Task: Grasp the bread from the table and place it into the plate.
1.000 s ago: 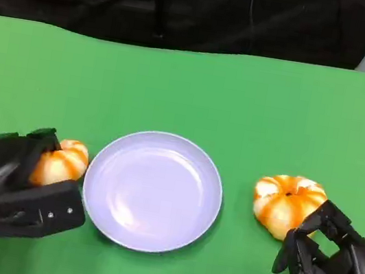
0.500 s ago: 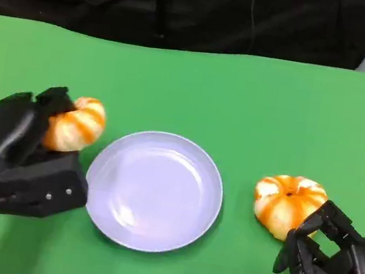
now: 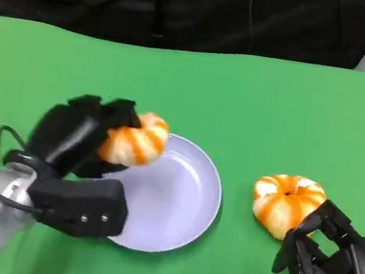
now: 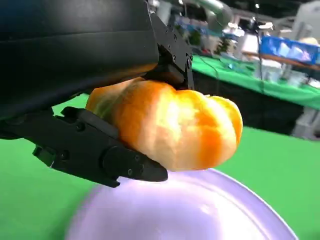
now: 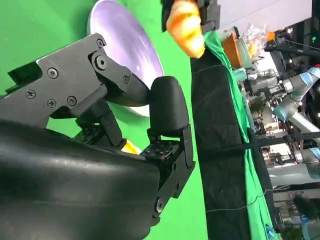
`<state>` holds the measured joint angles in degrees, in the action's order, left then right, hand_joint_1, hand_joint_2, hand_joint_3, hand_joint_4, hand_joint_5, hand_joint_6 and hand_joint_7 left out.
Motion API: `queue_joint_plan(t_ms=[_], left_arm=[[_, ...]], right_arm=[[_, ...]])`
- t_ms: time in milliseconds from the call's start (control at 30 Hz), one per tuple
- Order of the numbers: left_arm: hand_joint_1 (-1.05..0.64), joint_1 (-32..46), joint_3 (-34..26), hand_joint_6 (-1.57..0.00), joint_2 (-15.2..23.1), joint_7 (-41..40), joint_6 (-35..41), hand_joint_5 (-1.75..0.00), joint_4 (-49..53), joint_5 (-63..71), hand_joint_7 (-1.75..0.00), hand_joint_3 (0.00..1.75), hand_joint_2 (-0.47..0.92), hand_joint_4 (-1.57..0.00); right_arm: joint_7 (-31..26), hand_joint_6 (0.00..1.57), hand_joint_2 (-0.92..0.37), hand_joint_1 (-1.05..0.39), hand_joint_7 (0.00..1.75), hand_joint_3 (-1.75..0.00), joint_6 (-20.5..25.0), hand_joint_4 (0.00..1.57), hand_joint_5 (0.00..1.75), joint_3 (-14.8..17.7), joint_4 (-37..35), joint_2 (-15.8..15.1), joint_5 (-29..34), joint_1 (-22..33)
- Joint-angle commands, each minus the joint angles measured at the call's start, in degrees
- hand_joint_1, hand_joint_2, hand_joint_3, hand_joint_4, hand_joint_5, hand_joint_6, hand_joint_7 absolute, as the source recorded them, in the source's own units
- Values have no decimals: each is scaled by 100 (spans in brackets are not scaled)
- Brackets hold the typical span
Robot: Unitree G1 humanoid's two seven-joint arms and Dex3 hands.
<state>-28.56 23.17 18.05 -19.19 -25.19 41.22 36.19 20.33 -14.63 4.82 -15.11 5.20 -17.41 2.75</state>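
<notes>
No readable brand, label or writing is showing on any item.

The left hand (image 3: 81, 138) is grasping the bread (image 3: 133, 138) between its fingers (image 4: 100, 150), holding it lifted over the left rim of the plate (image 3: 186, 200), left of centre in the head view. The left wrist view is showing the bread (image 4: 175, 125) clamped by the black fingers directly above the pale purple plate (image 4: 200, 210), not touching it.

Compared with the frame half a second earlier, the left hand and the bread are sitting further right in the picture: then the bread was left of the plate, clear of the rim; now it is overlapping the rim. The plate is lying in the same place.

A second bread (image 3: 288, 202) is resting on the green surface (image 3: 277, 110) at lower right, unmoved. The right hand (image 3: 329, 264) is sitting just beside it, fingers curled and holding nothing, unchanged from before.
</notes>
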Motion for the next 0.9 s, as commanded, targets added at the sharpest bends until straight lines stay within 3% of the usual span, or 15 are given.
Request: queue_joint_plan(t_ms=[33, 300, 467, 533, 567, 600, 667, 733, 833, 900], left_arm=[[-2, -226, 151, -68, -150, 114, -17, -166, 388, 102, -138, 33, 92, -60], [-4, -477, 337, -56, -405, 209, -145, -175, 1028, 136, -157, 38, 92, -54], [-3, -579, 438, -54, -505, 163, -178, -175, 1348, 171, -159, 37, 92, -53], [-6, -612, 496, -63, -517, 112, -162, -160, 1413, 243, -133, 37, 92, -58], [-8, -630, 569, -73, -483, 200, -75, -142, 1378, 343, -105, 35, 92, -63], [-20, -641, 620, -82, -455, 270, -11, -90, 1345, 413, -58, 35, 92, -71], [-39, -632, 709, -83, -377, 493, 83, -37, 1208, 495, -17, 32, 92, -71], [-69, -598, 760, -62, -316, 628, 130, -9, 1072, 553, -4, 37, 92, -47], [-91, -521, 833, -44, -242, 750, 286, -1, 850, 664, 0, 47, 92, -18], [-96, -487, 902, -38, -189, 788, 378, 0, 733, 768, 0, 51, 92, -8]], right_arm=[[-38, 63, -60, -15, 167, -107, 12, 84, 175, 4, 122, -49, 7, 30], [-219, 63, -60, -14, 168, -107, 130, 84, 175, -69, 296, -35, 74, 116], [-225, 63, -61, -14, 169, -108, 153, 84, 175, -83, 349, -24, 57, 137], [-252, 63, -61, -14, 169, -108, 194, 84, 175, -90, 376, -30, 74, 140], [-226, 63, -60, -14, 169, -107, 173, 84, 175, -86, 356, -32, 59, 131], [-204, 63, -61, -14, 169, -108, 154, 84, 175, -83, 341, -33, 47, 125], [-199, 62, -60, -14, 170, -108, 171, 84, 175, -76, 332, -27, 25, 117], [-206, 62, -60, -14, 170, -108, 182, 84, 175, -81, 344, -20, 21, 122], [-239, 62, -60, -14, 170, -108, 199, 84, 175, -98, 379, -18, 53, 140], [-254, 62, -60, -14, 170, -109, 215, 84, 175, -100, 389, -15, 58, 142]])
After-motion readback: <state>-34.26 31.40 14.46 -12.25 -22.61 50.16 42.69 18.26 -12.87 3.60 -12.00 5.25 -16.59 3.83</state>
